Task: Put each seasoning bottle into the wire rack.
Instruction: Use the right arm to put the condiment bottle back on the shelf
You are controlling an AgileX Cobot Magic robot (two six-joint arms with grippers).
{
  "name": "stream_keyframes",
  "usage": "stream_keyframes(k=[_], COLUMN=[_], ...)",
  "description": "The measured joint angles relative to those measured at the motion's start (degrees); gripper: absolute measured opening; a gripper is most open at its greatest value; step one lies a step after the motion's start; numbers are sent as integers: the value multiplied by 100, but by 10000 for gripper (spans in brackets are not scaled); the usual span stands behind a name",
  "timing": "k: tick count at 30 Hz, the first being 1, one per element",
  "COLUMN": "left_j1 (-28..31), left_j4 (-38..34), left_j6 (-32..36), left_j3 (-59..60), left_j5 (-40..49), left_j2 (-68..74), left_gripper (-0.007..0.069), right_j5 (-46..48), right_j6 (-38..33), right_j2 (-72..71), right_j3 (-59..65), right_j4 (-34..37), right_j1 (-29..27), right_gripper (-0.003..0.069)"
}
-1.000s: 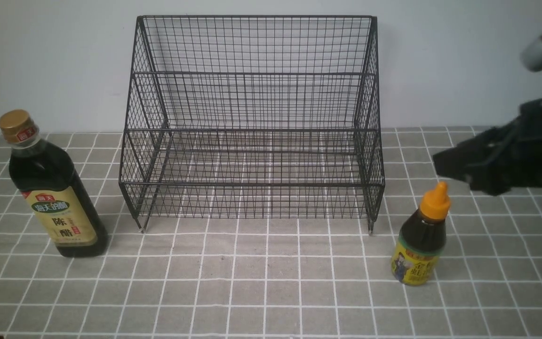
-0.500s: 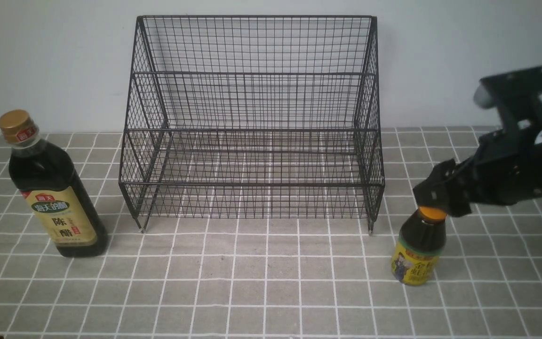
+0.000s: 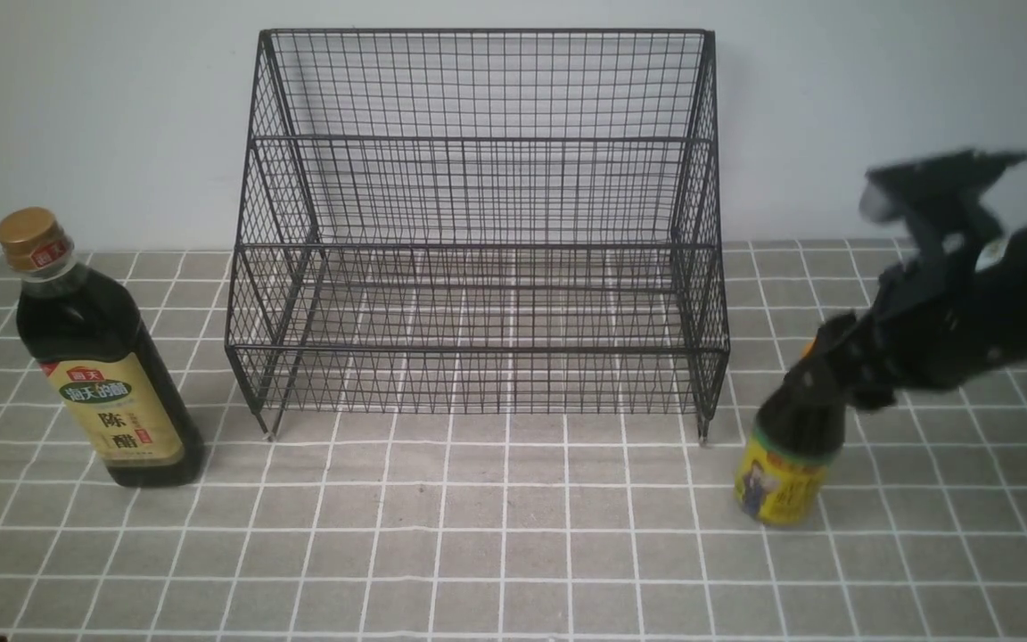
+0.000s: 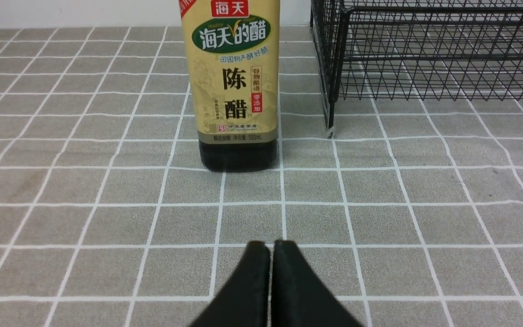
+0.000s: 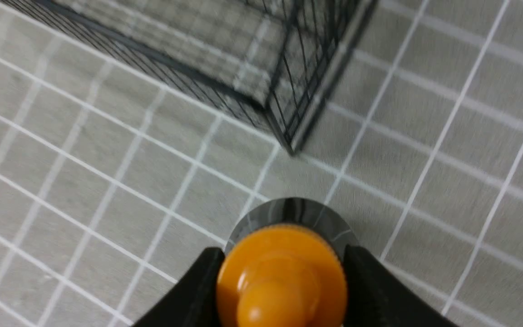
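The short seasoning bottle (image 3: 781,473), with a yellow label and an orange nozzle cap (image 5: 284,290), is being lifted just off the table, right of the wire rack's front right foot. My right gripper (image 3: 821,374) has come down over it. In the right wrist view its fingers (image 5: 198,290) press both sides of the cap, so it is shut on the bottle. The tall seasoning bottle (image 3: 108,374), gold-capped with a beige-green label, stands left of the black wire rack (image 3: 478,250). In the left wrist view my left gripper (image 4: 270,247) is shut and empty, low and well short of the tall bottle (image 4: 236,91).
The rack stands against the white back wall on a grey tiled cloth (image 3: 513,535); both its tiers hold nothing. Its front right foot (image 5: 291,147) is close to the short bottle. The left arm does not show in the front view.
My right gripper dropped from above and right of the short bottle onto its cap and closed on it. The bottle shifted slightly left and leans a little. The left side is unchanged.
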Motion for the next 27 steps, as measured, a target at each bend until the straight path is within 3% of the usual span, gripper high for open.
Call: stream_keyframes(k=[5,10,17,27], left_j1=[0,0,0,0], left_j4=[0,0,0,0], left_j6=[0,0,0,0], left_j3=[0,0,0,0], left_j5=[0,0,0,0], left_j2=[0,0,0,0], left_gripper=[-10,-10,-10,-10], right_j5=[517,431,-218,-482], right_j6=[7,-317,-576,-545], right_j2=[-198,-95,770,1837], right_j3=[-1171,-1919,-2250,-2250], right_j4=[195,584,677,266], right_j1=[0,174,838,1027], right_gripper=[300,300,300,300])
